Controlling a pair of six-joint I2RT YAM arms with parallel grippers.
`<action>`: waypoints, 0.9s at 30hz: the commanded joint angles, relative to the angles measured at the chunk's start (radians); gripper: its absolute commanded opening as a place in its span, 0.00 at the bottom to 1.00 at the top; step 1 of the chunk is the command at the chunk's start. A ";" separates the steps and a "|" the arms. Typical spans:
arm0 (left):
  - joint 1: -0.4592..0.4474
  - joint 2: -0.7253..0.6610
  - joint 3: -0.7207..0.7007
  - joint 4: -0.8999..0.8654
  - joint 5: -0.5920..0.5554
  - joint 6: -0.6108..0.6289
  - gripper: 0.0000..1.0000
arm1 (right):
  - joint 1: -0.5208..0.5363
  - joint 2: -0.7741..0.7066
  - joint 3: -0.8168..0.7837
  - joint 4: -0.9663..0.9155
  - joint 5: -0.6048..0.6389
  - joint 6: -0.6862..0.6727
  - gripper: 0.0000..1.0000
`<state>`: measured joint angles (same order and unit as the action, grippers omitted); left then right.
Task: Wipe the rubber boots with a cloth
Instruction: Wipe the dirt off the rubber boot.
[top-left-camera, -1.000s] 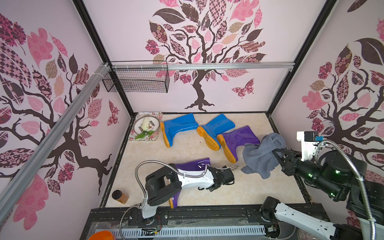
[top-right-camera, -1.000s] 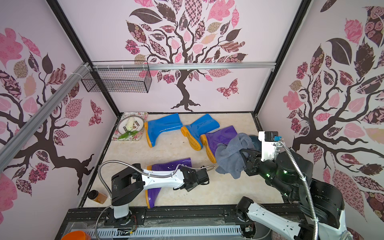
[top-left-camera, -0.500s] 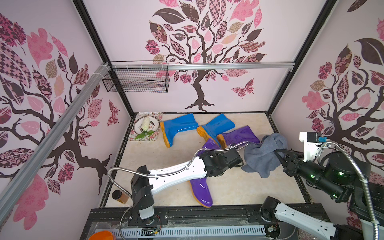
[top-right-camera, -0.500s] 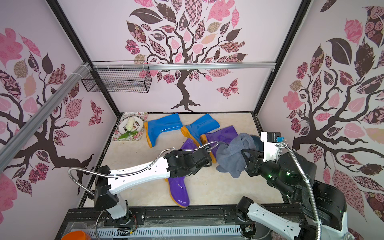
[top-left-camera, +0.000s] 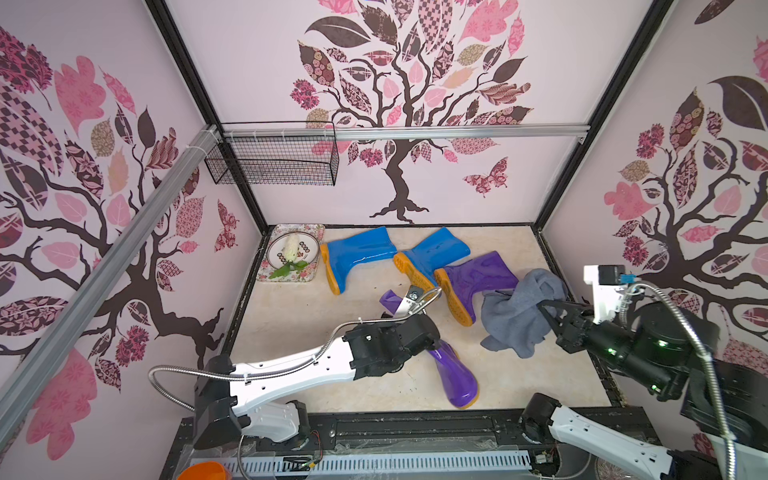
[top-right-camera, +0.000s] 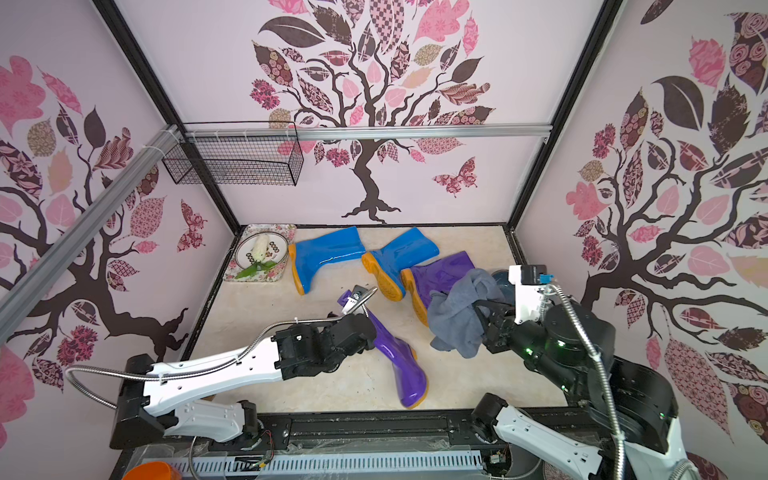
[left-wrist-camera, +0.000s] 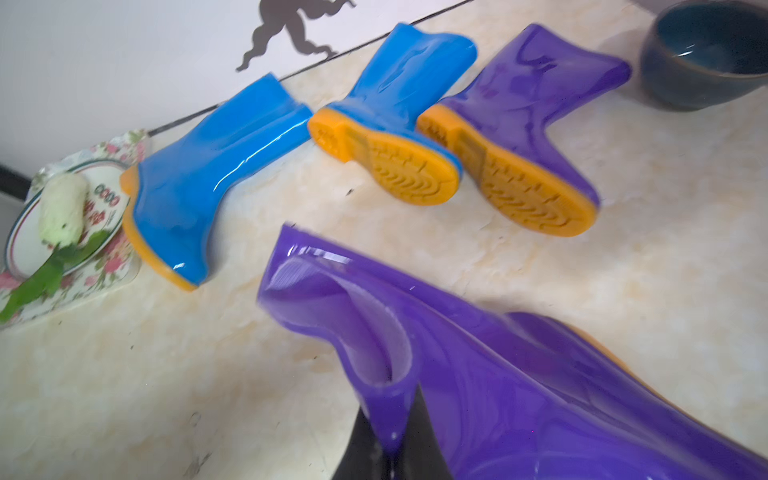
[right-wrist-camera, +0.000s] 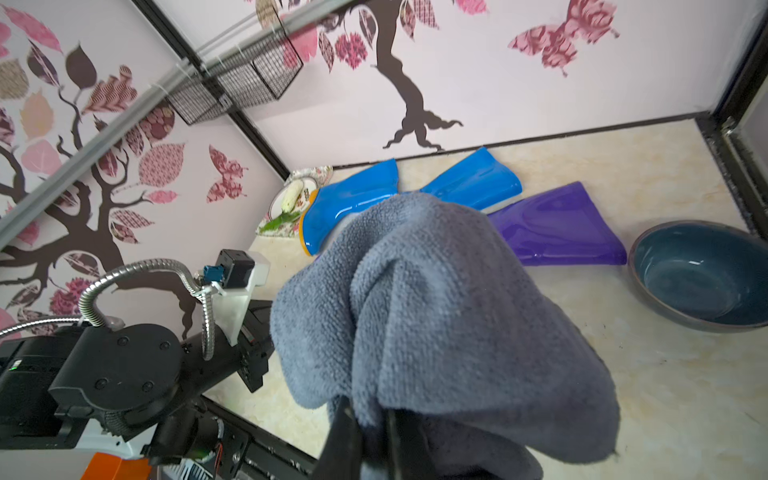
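Observation:
Two blue rubber boots (top-left-camera: 357, 253) (top-left-camera: 436, 251) and one purple boot (top-left-camera: 478, 276) lie on their sides near the back wall, orange soles toward the left. A second purple boot (top-left-camera: 453, 374) slants across the middle of the floor, toe toward the front edge. My left gripper (left-wrist-camera: 392, 449) is shut on the rim of its shaft; in both top views the wrist hides most of the jaws. At the right, my right gripper (top-left-camera: 544, 309) is shut on the grey-blue cloth (top-left-camera: 515, 316). The cloth drapes down over the fingers (right-wrist-camera: 345, 428), next to the lying purple boot.
A dark blue bowl (right-wrist-camera: 702, 274) stands at the right behind the cloth. A floral tray (top-left-camera: 309, 232) with a plate and a vegetable sits in the back left corner. A wire basket (top-left-camera: 274, 160) hangs on the back wall above it.
My left arm has reached out from the front left to the middle, swinging the held purple boot from lying crosswise to pointing front to back. The right gripper with the cloth has barely moved.

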<state>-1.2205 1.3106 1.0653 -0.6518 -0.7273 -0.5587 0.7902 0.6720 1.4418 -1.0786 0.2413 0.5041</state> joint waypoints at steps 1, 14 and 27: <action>-0.028 -0.066 -0.193 0.122 -0.003 -0.182 0.00 | -0.002 0.000 -0.109 0.105 -0.115 0.031 0.00; -0.042 -0.332 -0.572 0.186 -0.115 -0.466 0.00 | 0.013 0.105 -0.748 0.734 -0.408 0.294 0.00; 0.116 -0.270 -0.652 0.513 -0.067 -0.331 0.00 | 0.073 0.472 -0.690 0.747 -0.281 0.126 0.00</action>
<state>-1.1152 1.0279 0.4393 -0.2623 -0.7658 -0.9241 0.8135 1.1301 0.7036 -0.3317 -0.0414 0.6506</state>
